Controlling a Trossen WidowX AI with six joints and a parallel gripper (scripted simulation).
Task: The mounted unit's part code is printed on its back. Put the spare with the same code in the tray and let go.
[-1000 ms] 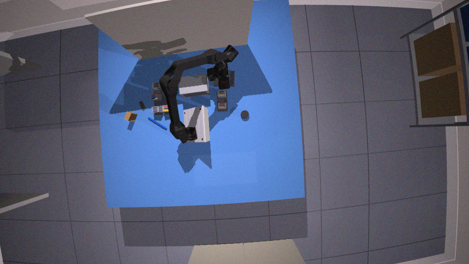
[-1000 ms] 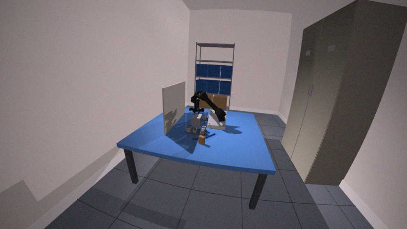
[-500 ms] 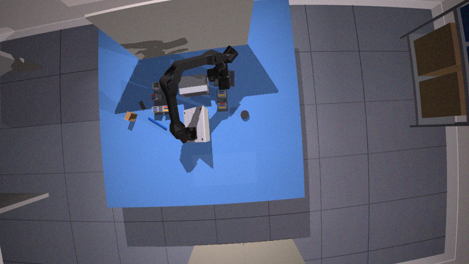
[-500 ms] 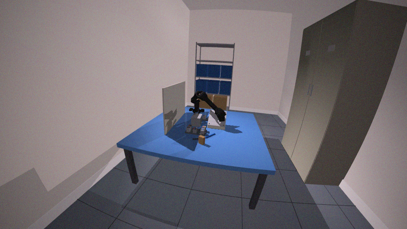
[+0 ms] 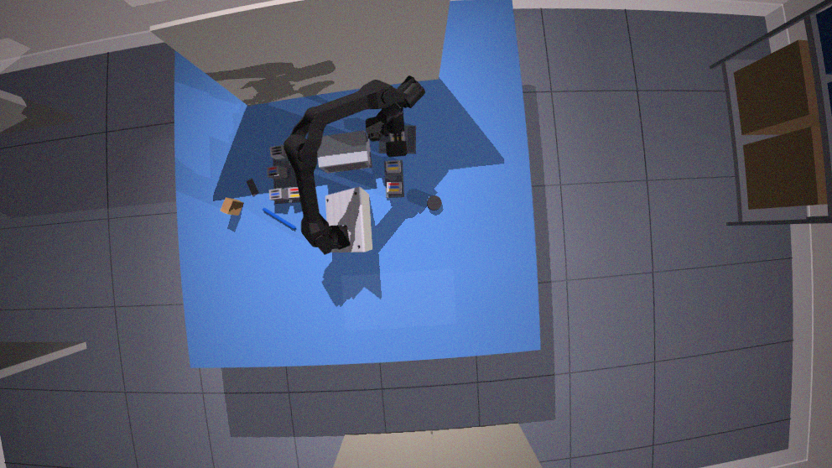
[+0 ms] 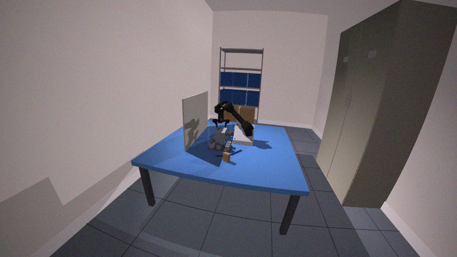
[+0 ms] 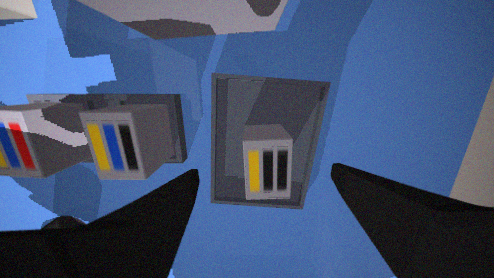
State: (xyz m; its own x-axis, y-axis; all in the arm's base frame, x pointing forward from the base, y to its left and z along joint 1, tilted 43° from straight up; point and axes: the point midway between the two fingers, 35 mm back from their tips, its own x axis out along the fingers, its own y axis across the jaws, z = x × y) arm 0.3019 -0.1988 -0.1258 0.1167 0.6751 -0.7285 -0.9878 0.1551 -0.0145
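My gripper (image 7: 265,172) (image 6: 221,126) is open, its fingers well clear on both sides of a grey spare (image 7: 256,134). In the wrist view, the spare's light top has one yellow and two black stripes. It stands upright inside the dark grey tray (image 7: 239,107) (image 5: 411,139), near the tray's lower edge in that view. A spare with yellow, blue and black stripes (image 7: 116,172) (image 5: 393,167) stands in a holder beside the tray. Another spare with a red stripe (image 7: 57,162) (image 5: 393,188) stands beyond it. The mounted unit's printed code is not readable here.
A grey housing with a white face (image 5: 343,159) stands left of the tray. Several striped units, one of them a unit (image 5: 275,194), stand further left. An orange block (image 5: 231,205), a blue rod (image 5: 278,218) and a dark cylinder (image 5: 434,202) lie around. An upright panel (image 5: 361,40) stands behind.
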